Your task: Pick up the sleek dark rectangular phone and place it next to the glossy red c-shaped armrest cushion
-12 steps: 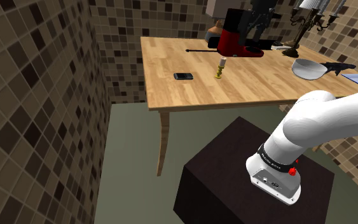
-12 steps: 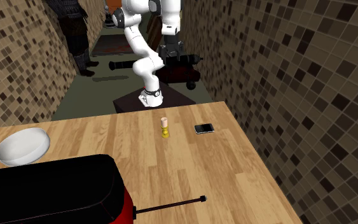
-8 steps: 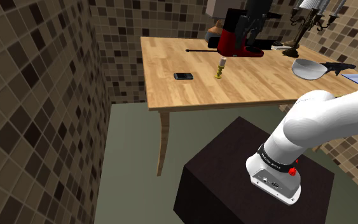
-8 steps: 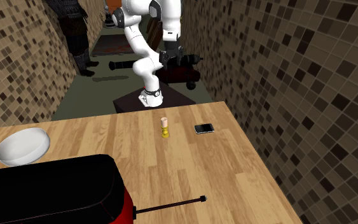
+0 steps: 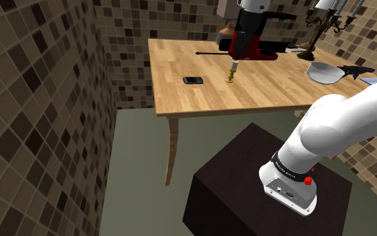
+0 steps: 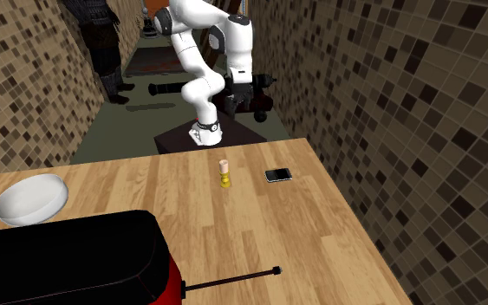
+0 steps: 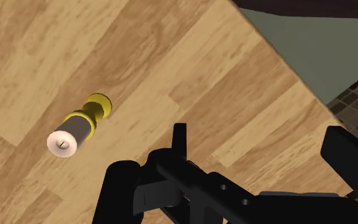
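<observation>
Around the dark phone (image 5: 193, 80), centre-left in the shoulder view, we see bare wood open from above and from the table's (image 5: 274, 94) near edge. The closest obstacle is a small upright candle in a yellow candlestick (image 5: 232, 72), standing near it on the right. Higher in the frame a thin black rod (image 5: 210, 52) lies left of the red cushion (image 5: 247, 43), a grey pan (image 5: 324, 72) sits at the right, and in the second exterior view a tiled wall (image 6: 389, 130) runs along the table's right edge.

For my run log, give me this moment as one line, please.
step: phone not yet grasped | phone: flat on table, untouched | red cushion: on table, apart from phone | hand: above table, clear of phone
</observation>
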Controlling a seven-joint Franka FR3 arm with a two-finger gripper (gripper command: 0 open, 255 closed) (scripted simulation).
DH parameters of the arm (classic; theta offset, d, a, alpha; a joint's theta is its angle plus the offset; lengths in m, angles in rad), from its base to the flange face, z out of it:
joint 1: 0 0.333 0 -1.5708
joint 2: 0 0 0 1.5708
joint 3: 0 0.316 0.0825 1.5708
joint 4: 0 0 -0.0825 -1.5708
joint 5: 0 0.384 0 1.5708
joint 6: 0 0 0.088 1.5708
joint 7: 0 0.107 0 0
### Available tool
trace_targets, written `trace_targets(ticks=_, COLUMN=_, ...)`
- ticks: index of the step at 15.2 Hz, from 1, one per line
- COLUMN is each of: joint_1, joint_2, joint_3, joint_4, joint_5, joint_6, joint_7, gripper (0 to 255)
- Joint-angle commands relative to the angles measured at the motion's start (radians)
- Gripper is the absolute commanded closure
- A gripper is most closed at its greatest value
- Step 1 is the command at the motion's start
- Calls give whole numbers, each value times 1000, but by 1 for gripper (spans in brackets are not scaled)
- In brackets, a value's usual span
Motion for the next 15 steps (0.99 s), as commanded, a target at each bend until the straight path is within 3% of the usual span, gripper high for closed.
trace_targets(ticks=1, joint_1=18, joint_2=60, joint_3=-28, joint_4=0, joint_5=-2, joint_6=63, joint_7=-69, gripper=0)
trace_targets(ticks=8, joint_1=80, joint_2=318, joint_3=-116, joint_4=81, joint_5=45, joint_6=240, joint_7=-321, gripper=0)
trace_targets(ticks=15, joint_1=114, joint_2=598, joint_3=-147, joint_4=223, joint_5=162, joint_6=360, joint_7=-589, gripper=0)
